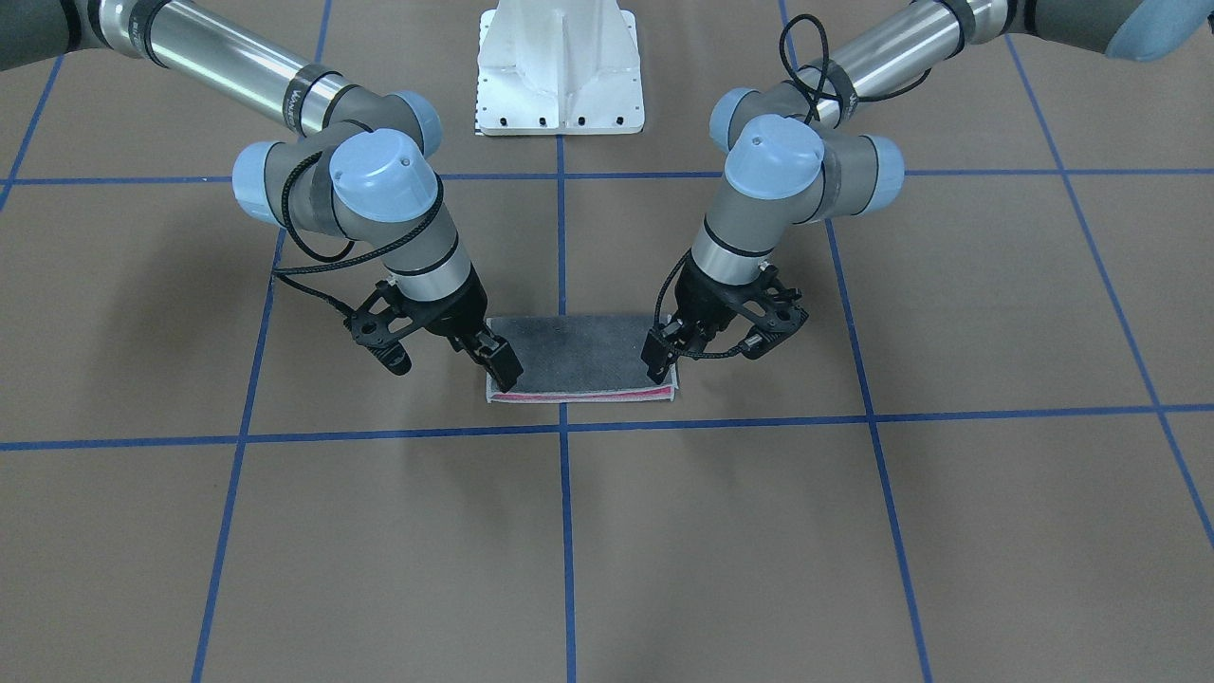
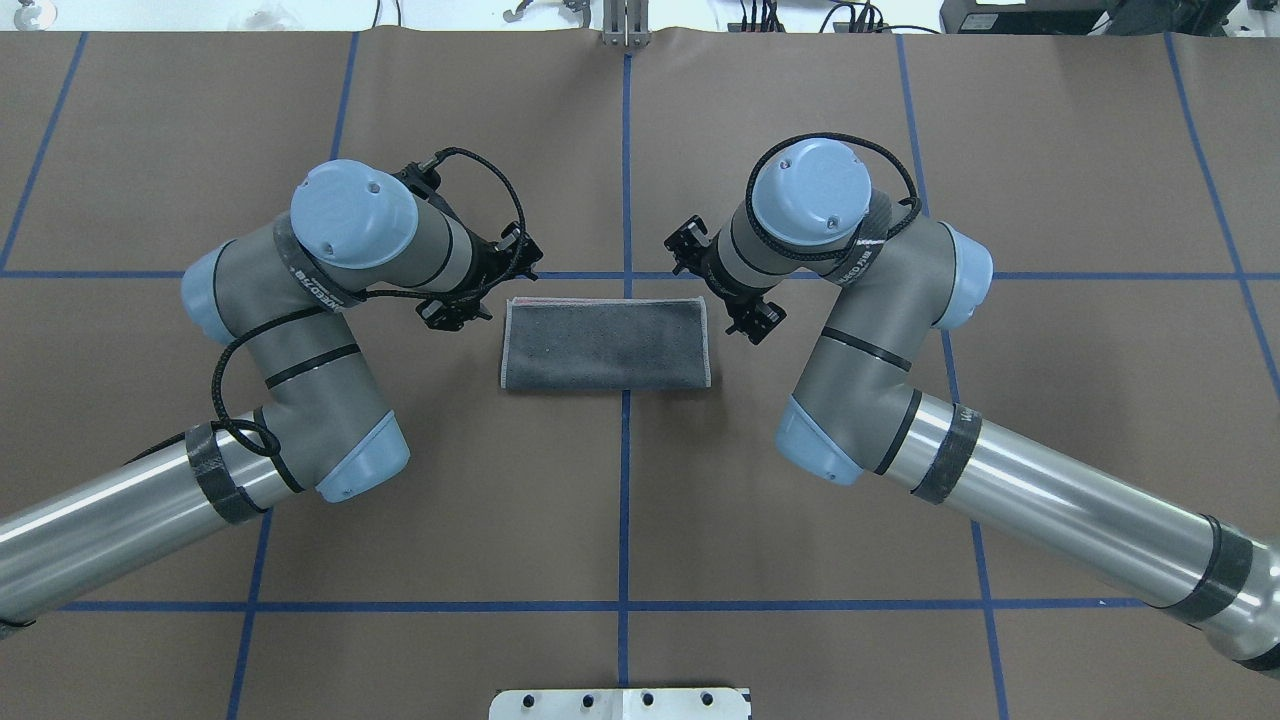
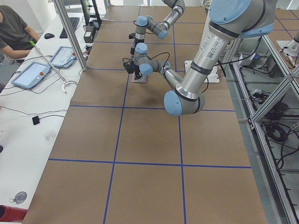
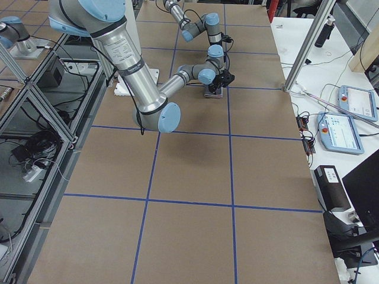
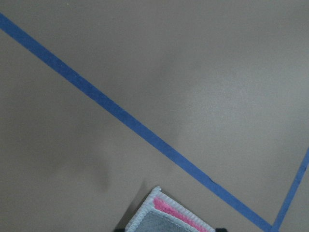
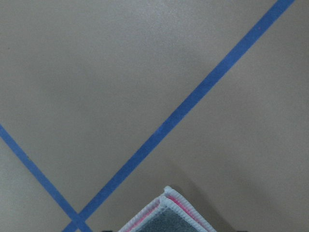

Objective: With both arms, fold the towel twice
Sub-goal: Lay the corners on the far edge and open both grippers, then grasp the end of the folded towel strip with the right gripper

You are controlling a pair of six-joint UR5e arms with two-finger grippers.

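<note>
Brown table (image 1: 854, 550): matte cover fills the front-facing view. blue tape (image 1: 566, 531) makes a grid on it, w/ one horizontal line just below frame ctr and one vertical line down the middle.
towel (image 1: 579, 351): lies flat on the table at frame ctr, just above that horizontal line and straddling the vertical one. Folded once into a wide rectangle, dark grey face up, light hem round it. Thin pink strip shows along its btm edge. In the overhead view it's the same rectangle at ctr, w/ a pink sliver on its upper edge.
right gripper (image 1: 501, 372): at the towel's lower-left corner in the front view. Fingers are wide open w/ tips above that corner, not pinching it as far as the front + wrist cams show. Its wrist cam has the layered corner (hem, pink, grey) at btm ctr.
left gripper (image 1: 656, 368): mirror pose at the towel's lower-right corner, fingers likewise open above it. Its wrist cam shows the corner at btm ctr too, pink band clearer.
right arm (image 1: 379, 199): comes in from the upper left of the front view, wrist angled down toward ctr, black cable looping beside it.
left arm (image 1: 778, 180): comes in from the upper right, wrist angled down toward ctr, cable loop over the joint.
white pedestal (image 1: 560, 76): top ctr of the front view, above the towel and well apart from it.
person (image 3: 11, 28): upper-left corner of the exterior left view, seated at a white desk. Grippers are too small there to judge.
</note>
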